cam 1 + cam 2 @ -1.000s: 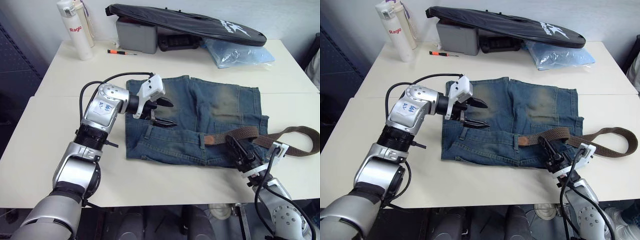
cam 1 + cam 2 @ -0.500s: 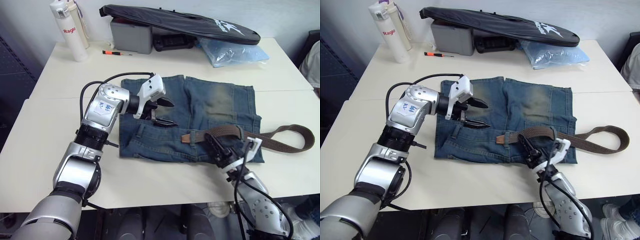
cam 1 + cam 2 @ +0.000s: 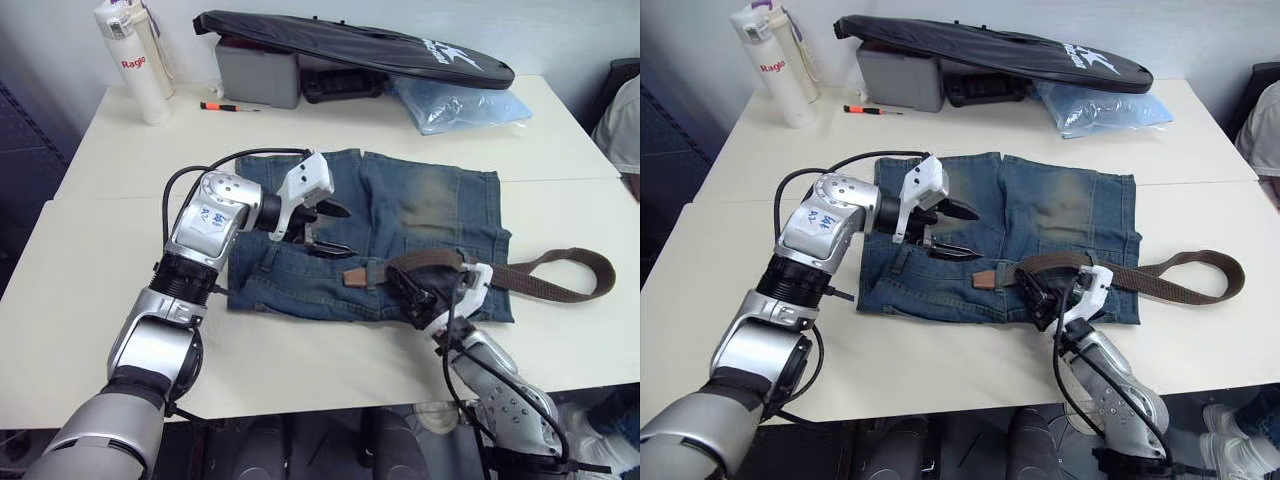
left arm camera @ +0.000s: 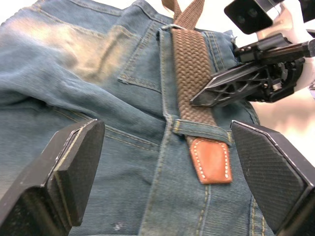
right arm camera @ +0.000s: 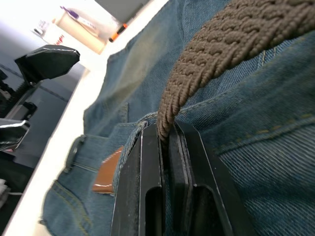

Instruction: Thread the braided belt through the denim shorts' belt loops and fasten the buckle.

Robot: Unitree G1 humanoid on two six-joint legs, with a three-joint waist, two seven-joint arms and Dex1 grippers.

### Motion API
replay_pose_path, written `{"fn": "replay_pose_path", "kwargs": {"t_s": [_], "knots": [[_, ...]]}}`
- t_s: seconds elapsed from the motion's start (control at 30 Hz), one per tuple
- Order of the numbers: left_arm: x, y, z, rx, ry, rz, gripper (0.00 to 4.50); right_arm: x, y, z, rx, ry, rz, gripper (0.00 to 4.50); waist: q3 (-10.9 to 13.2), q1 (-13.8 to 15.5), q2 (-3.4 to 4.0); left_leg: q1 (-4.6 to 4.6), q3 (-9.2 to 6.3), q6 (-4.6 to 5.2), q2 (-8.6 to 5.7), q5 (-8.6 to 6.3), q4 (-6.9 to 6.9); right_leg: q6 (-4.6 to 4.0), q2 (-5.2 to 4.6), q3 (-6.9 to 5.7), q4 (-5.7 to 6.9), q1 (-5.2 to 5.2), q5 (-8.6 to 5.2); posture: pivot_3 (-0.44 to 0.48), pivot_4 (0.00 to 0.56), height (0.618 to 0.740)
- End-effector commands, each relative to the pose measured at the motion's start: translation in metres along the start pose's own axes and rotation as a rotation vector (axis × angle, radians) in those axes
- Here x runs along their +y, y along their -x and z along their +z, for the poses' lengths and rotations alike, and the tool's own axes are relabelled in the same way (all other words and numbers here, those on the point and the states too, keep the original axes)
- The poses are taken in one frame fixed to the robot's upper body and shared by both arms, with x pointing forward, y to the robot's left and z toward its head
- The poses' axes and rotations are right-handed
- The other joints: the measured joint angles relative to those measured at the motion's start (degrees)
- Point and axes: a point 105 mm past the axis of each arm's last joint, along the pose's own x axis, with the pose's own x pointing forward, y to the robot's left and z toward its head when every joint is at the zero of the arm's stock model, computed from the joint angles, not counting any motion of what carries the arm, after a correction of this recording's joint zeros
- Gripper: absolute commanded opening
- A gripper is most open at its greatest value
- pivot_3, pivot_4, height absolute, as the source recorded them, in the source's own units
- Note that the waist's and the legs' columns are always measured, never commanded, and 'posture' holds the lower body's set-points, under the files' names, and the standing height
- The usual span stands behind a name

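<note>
The denim shorts (image 3: 420,215) lie flat on the white table, waistband toward me. The braided belt (image 3: 545,283) runs along the waistband from the right, where it folds back in a long bend. Its brown leather tip (image 4: 211,160) pokes out past one of the belt loops (image 4: 202,132). Just right of that loop my right gripper (image 3: 412,292) is shut on the braided belt (image 5: 221,39) and rests on the waistband. My left gripper (image 3: 337,231) hovers open over the shorts, left of the leather tip (image 3: 352,277). The buckle is hidden.
At the back of the table lie a long black bag (image 3: 350,45), a grey box (image 3: 258,75), a blue plastic packet (image 3: 460,105), a white bottle (image 3: 135,60) and an orange-handled tool (image 3: 225,106). Bare tabletop (image 3: 90,260) lies left of the shorts.
The camera has shifted. My right gripper has pushed the belt leftward along the waistband, and the leather tip has gone through the loop. The left gripper has stayed open over the shorts.
</note>
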Motion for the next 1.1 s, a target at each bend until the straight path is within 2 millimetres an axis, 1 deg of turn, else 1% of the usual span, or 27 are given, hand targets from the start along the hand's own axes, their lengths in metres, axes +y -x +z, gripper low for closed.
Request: {"fn": "replay_pose_path", "kwargs": {"t_s": [0.03,0.07,0.13,0.17,0.2,0.23,0.27,0.37,0.47,0.63,0.8,0.9,0.93,0.97,1.03,1.07,1.1], "knots": [[-0.006,0.012,0.004,0.013,-0.035,-0.022,4.5,0.0,0.003,-0.002,0.017,0.005,-0.02,0.8,0.0,0.0,0.0,0.0,0.0,0.0,0.0,0.0,0.0,0.0,0.0,0.0,0.0,0.0,0.0,0.0,0.15,0.74],[-0.008,0.014,0.003,0.021,-0.032,-0.029,4.5,0.0,0.004,0.001,0.007,0.003,-0.02,0.99,0.0,0.0,0.0,0.0,0.0,0.0,0.0,0.0,-0.01,0.0,0.0,0.0,0.0,0.0,0.0,0.0,0.15,0.74],[-0.011,0.02,-0.001,0.035,-0.027,-0.046,4.5,0.001,0.007,0.007,-0.008,0.013,-0.015,1.57,0.0,0.1,0.0,-0.01,0.01,0.0,0.0,0.0,-0.02,0.0,0.0,0.0,-0.01,-0.01,0.0,0.0,0.15,0.74],[-0.013,0.023,-0.002,0.04,-0.027,-0.051,4.5,0.002,0.007,0.01,-0.014,0.019,-0.014,2.14,0.0,0.2,0.0,-0.01,0.02,0.0,0.0,0.0,-0.04,-0.01,0.0,0.01,-0.02,-0.01,0.0,0.0,0.15,0.74],[-0.014,0.027,-0.003,0.047,-0.023,-0.052,4.5,0.002,0.01,0.016,-0.028,0.022,-0.016,2.29,0.0,0.2,0.0,-0.01,0.02,0.0,0.0,0.0,-0.04,0.0,-0.01,0.01,-0.02,-0.01,0.0,0.0,0.15,0.74],[-0.014,0.029,-0.004,0.051,-0.02,-0.052,4.5,0.003,0.012,0.02,-0.037,0.022,-0.018,2.64,0.0,0.3,0.0,-0.01,0.02,0.0,0.0,0.0,-0.04,0.0,-0.01,0.01,-0.02,-0.01,0.0,0.0,0.15,0.74],[-0.015,0.035,-0.004,0.051,-0.013,-0.048,4.5,0.003,0.018,0.029,-0.062,0.009,-0.015,3.0,0.0,0.4,0.0,-0.01,0.02,0.0,0.0,0.0,-0.04,0.0,-0.01,0.01,-0.02,-0.01,0.0,0.0,0.15,0.74],[-0.017,0.048,-0.005,0.053,-0.001,-0.043,4.5,0.004,0.03,0.048,-0.128,-0.041,-0.01,3.0,0.0,0.6,0.0,-0.02,0.01,0.0,0.0,0.0,-0.04,-0.01,-0.02,0.0,-0.03,-0.01,0.0,0.0,0.15,0.74],[-0.018,0.057,-0.006,0.055,0.011,-0.026,4.5,0.003,0.034,0.057,-0.171,-0.075,-0.016,3.0,0.0,0.8,0.0,-0.03,0.01,0.0,0.0,0.0,-0.04,-0.01,-0.01,0.0,-0.04,-0.01,0.0,0.0,0.15,0.74],[-0.026,0.07,-0.005,0.047,0.032,-0.02,4.5,0.002,0.035,0.061,-0.188,-0.138,-0.027,3.0,0.0,0.4,0.02,-0.02,0.01,0.0,0.01,0.0,-0.07,-0.02,-0.01,0.01,-0.03,-0.02,-0.01,0.0,0.15,0.74],[-0.026,0.076,-0.006,0.056,0.044,0.012,4.5,0.0,0.031,0.061,-0.196,-0.204,-0.027,3.0,0.0,0.4,0.02,-0.03,0.01,0.0,0.01,0.0,-0.07,-0.02,-0.01,0.01,-0.03,-0.03,-0.01,0.0,0.15,0.74],[-0.026,0.076,-0.005,0.052,0.045,0.016,4.5,0.0,0.026,0.053,-0.159,-0.224,-0.033,2.2,0.0,0.3,0.02,-0.03,0.01,0.0,0.01,0.0,-0.07,-0.02,-0.01,0.01,-0.04,-0.03,-0.01,0.0,0.15,0.74],[-0.027,0.076,-0.005,0.05,0.046,0.018,4.5,0.002,0.023,0.047,-0.137,-0.229,-0.032,1.64,0.0,0.3,0.02,-0.03,0.01,0.0,0.01,0.0,-0.07,-0.02,-0.01,0.01,-0.03,-0.03,-0.01,0.0,0.15,0.74],[-0.027,0.076,-0.004,0.049,0.047,0.02,4.5,0.003,0.021,0.044,-0.122,-0.231,-0.032,1.23,0.0,0.3,0.02,-0.03,0.01,0.0,0.01,0.0,-0.08,-0.02,0.0,0.01,-0.03,-0.04,-0.01,0.0,0.15,0.74],[-0.027,0.077,-0.004,0.049,0.048,0.025,4.5,0.01,0.016,0.035,-0.073,-0.202,-0.016,0.21,0.0,0.3,0.03,-0.03,0.01,0.0,0.01,0.0,-0.09,-0.04,0.0,0.01,-0.03,-0.06,-0.02,0.0,0.15,0.74],[-0.027,0.077,-0.004,0.05,0.049,0.026,4.5,0.016,0.013,0.029,-0.044,-0.177,-0.002,0.09,0.0,0.3,0.03,-0.03,0.01,0.0,0.02,0.0,-0.09,-0.03,0.0,0.01,-0.03,-0.06,-0.02,0.0,0.15,0.74],[-0.027,0.077,-0.004,0.05,0.049,0.028,4.5,0.019,0.011,0.025,-0.026,-0.16,0.008,0.09,0.0,0.3,0.03,-0.03,0.01,0.0,0.01,0.0,-0.09,-0.04,0.0,0.01,-0.03,-0.06,-0.02,0.0,0.15,0.74]]}}
